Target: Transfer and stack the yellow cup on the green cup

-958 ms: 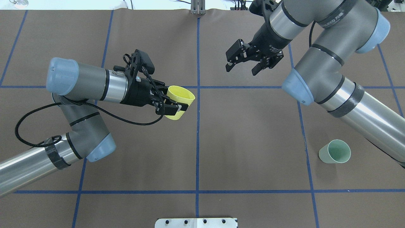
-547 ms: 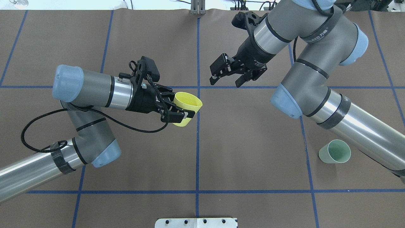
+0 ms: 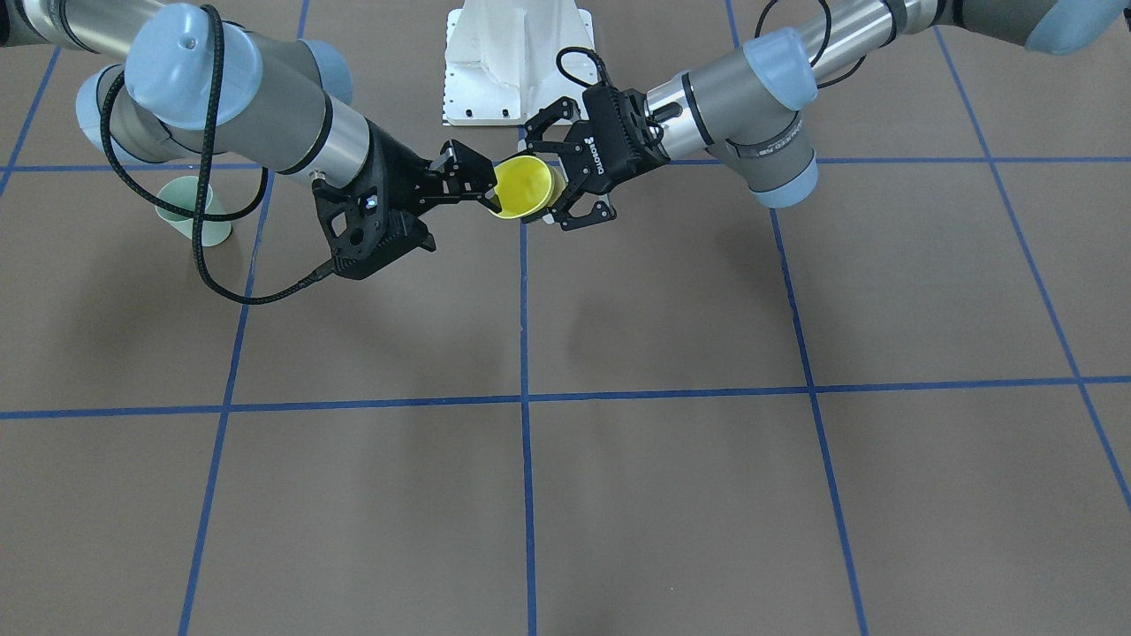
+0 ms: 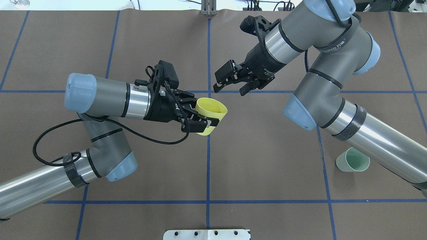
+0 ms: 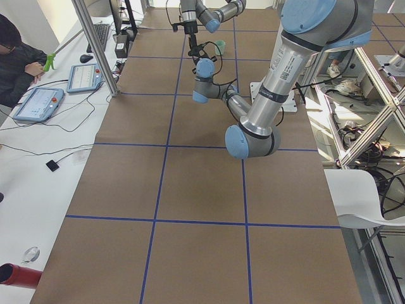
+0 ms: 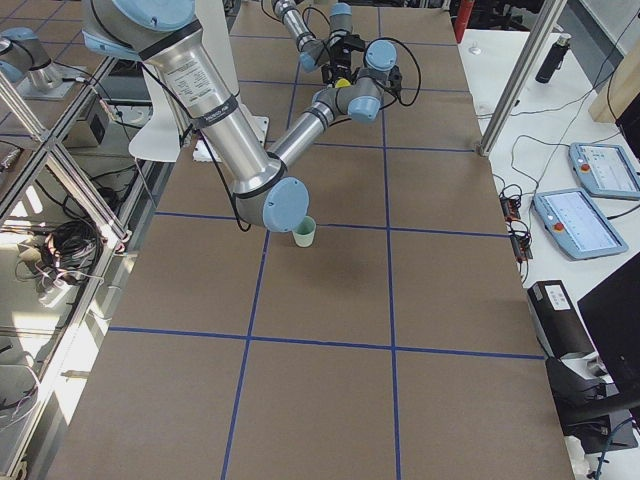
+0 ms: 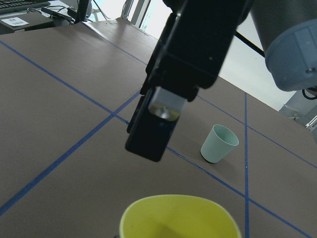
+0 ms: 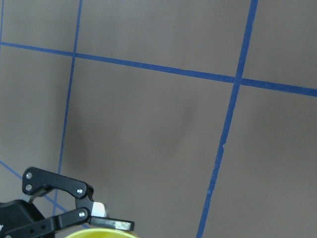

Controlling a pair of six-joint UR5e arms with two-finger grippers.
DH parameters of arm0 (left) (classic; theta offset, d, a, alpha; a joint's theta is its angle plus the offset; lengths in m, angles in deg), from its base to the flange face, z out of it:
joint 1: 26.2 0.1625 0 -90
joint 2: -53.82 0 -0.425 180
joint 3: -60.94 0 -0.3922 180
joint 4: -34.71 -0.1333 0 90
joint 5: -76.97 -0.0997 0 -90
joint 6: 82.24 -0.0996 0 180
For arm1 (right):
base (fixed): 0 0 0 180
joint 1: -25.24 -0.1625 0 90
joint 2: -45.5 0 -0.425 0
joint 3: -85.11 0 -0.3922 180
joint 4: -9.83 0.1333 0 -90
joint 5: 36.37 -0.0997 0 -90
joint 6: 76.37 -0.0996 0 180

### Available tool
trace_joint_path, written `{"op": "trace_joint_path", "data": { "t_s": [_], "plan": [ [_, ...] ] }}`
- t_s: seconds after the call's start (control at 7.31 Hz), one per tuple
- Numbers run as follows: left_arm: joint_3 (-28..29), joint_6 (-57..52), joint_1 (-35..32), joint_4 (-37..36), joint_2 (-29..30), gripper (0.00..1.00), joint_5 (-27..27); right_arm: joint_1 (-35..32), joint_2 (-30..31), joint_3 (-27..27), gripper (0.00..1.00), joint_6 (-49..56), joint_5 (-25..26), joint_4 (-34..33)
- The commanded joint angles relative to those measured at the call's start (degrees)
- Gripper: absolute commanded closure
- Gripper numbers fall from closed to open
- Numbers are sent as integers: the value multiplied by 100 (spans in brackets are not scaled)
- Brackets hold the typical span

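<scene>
My left gripper (image 4: pixel 200 115) is shut on the yellow cup (image 4: pixel 213 108) and holds it tilted above the table's centre line, its mouth toward the right arm. The cup shows in the front view (image 3: pixel 526 185) and its rim in the left wrist view (image 7: pixel 178 218). My right gripper (image 4: pixel 230 89) is open and empty, just beyond the cup's rim; in the front view (image 3: pixel 473 181) its fingertips are close to the rim. The green cup (image 4: pixel 353 160) stands upright on the table at the right, under the right arm. It also shows in the front view (image 3: pixel 196 216) and the left wrist view (image 7: pixel 219 144).
The brown table mat (image 4: pixel 267 150) carries blue tape grid lines. A white mounting plate (image 4: pixel 206 234) sits at the near edge. The right arm's forearm (image 4: pixel 377 140) passes over the green cup's side of the table.
My left arm has carried the yellow cup rightward to the centre line. My right gripper has moved left and nearer, closing on the cup, still open. The green cup has not moved.
</scene>
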Motion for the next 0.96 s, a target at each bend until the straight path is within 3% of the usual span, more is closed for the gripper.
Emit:
{"op": "trace_joint_path", "data": {
  "t_s": [0.0, 0.82],
  "plan": [
    [-4, 2, 5, 27, 8, 100, -17, -13, 187, 6, 5, -227, -77, 399],
    [14, 2, 13, 27, 17, 100, -43, 127, 284, -3, 9, -218, -297, 390]
  ]
}}
